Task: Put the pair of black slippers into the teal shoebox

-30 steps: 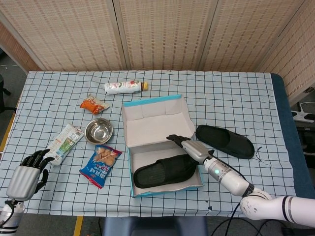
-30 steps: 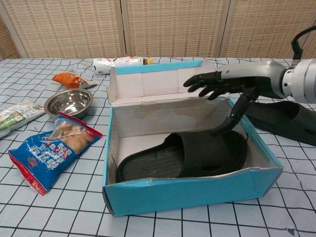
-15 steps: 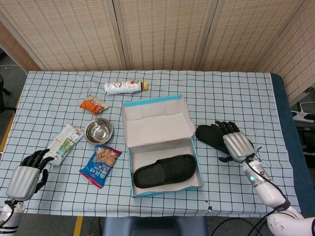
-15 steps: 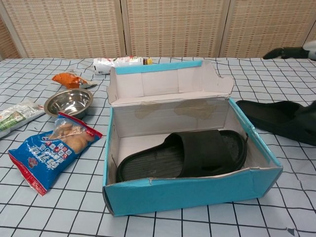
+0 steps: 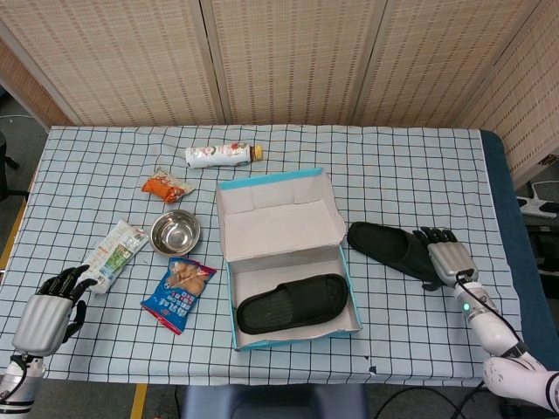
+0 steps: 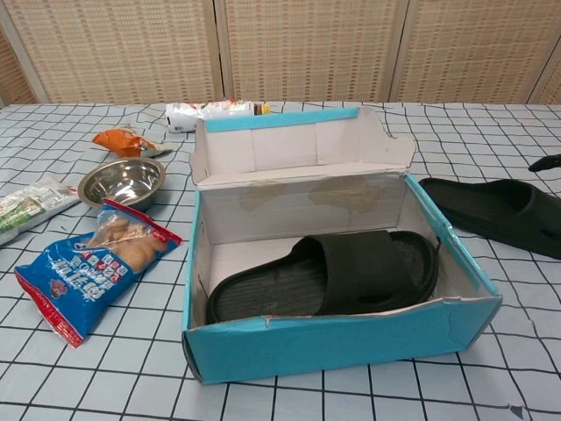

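Roughly half done, judging by the layout: one black slipper (image 6: 337,274) lay flat inside the teal shoebox (image 5: 288,262), toe toward the right wall, lid flap standing open behind it. The second slipper (image 5: 393,249) sat on the checked surface (image 5: 419,175) just outside the box's right wall, not yet moved.

Right hand (image 5: 444,255): positioned at the outer end of the second slipper, on the side away from the box. Fingers pointed toward the slipper and reached its edge; whether they were touching or gripping it could not be read from either view. In the chest view only a dark fingertip showed at the right frame edge. Grasp state: cannot tell.

Left hand (image 5: 48,307): low at the near-left corner of the surface, fingers loosely apart, holding nothing. A white-and-green packet (image 5: 115,250) lay just ahead of it. Well away from the box.

Other items, all on the left hand's side of the box: blue snack bag (image 6: 88,263), steel bowl (image 6: 123,182), orange packet (image 5: 166,186), bottle (image 5: 223,154) lying on its side.

Remaining, as I judged it: secure the second slipper and set it in the box beside the first. Free floor space looked narrow, so it might need to go in tilted or overlapping.
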Robot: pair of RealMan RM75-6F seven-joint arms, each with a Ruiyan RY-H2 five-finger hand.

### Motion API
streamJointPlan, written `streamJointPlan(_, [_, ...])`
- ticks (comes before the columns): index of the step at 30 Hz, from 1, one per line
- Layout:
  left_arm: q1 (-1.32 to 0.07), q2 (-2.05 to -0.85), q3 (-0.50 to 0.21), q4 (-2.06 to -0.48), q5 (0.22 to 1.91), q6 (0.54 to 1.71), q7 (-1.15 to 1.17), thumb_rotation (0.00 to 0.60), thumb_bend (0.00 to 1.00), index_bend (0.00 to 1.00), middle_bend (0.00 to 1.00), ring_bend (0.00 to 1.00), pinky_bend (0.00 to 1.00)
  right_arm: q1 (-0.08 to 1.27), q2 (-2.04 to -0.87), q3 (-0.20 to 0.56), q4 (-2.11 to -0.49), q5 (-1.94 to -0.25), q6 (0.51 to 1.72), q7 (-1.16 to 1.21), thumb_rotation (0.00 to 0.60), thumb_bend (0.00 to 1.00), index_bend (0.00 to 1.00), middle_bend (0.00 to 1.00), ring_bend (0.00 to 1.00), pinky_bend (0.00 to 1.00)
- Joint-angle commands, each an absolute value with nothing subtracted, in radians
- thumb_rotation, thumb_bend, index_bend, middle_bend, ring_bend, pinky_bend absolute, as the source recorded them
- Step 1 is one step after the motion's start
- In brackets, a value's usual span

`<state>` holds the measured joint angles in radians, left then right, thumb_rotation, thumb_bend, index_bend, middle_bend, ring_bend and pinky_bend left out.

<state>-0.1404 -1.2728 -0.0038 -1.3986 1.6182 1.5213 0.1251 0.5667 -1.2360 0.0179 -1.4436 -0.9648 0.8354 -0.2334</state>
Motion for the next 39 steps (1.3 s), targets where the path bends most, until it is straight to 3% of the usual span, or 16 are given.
streamJointPlan(1, [-0.141, -1.272, -0.004, -1.4, 1.618, 1.52, 0.122, 0.6, 0.67, 0.3, 0.14, 0.15, 0.3, 0.586, -1.309, 0.038, -1.353, -0.916, 0.786, -0.225, 0.6, 0.0, 0.0, 0.0, 0.0, 0.0])
streamJointPlan(8, [-0.142, -1.274, -0.003, -1.398, 1.618, 1.518, 0.125, 0.6, 0.67, 0.3, 0.14, 0.15, 0.3, 0.605, -1.415, 0.061, -1.216, -0.899, 0.74, -0.205, 0.6, 0.0, 0.0, 0.0, 0.0, 0.0])
streamJointPlan(16, [-0.142, -1.274, -0.001, -1.396, 1.622, 1.52, 0.128, 0.6, 0.67, 0.3, 0.14, 0.15, 0.3, 0.605, -1.465, 0.079, -1.169, -0.93, 0.748, -0.177, 0.6, 0.0, 0.01, 0.04, 0.0, 0.0])
streamJointPlan(20, [-0.141, -1.273, -0.002, -1.399, 1.618, 1.519, 0.123, 0.6, 0.67, 0.3, 0.14, 0.15, 0.3, 0.588, -1.479, 0.089, -1.16, -0.979, 0.791, -0.139, 0.6, 0.0, 0.13, 0.18, 0.03, 0.05])
streamJointPlan(25, [-0.142, -1.274, -0.002, -1.397, 1.618, 1.517, 0.126, 0.6, 0.67, 0.3, 0.14, 0.15, 0.3, 0.567, -1.479, 0.097, -1.164, -1.039, 0.849, -0.109, 0.6, 0.0, 0.37, 0.39, 0.23, 0.21])
streamJointPlan(27, [-0.142, -1.274, -0.001, -1.398, 1.62, 1.517, 0.125, 0.6, 0.67, 0.3, 0.14, 0.15, 0.3, 0.561, -1.472, 0.099, -1.175, -1.051, 0.864, -0.109, 0.6, 0.0, 0.41, 0.45, 0.28, 0.24])
streamJointPlan(33, [-0.142, -1.274, -0.002, -1.398, 1.618, 1.518, 0.124, 0.6, 0.67, 0.3, 0.14, 0.15, 0.3, 0.544, -1.403, 0.109, -1.282, -1.032, 0.914, -0.191, 0.6, 0.0, 0.43, 0.47, 0.3, 0.25])
streamJointPlan(39, [-0.142, -1.273, -0.002, -1.399, 1.618, 1.519, 0.121, 0.6, 0.67, 0.3, 0.14, 0.15, 0.3, 0.529, -1.271, 0.123, -1.513, -0.946, 1.012, -0.388, 0.6, 0.0, 0.43, 0.48, 0.31, 0.26])
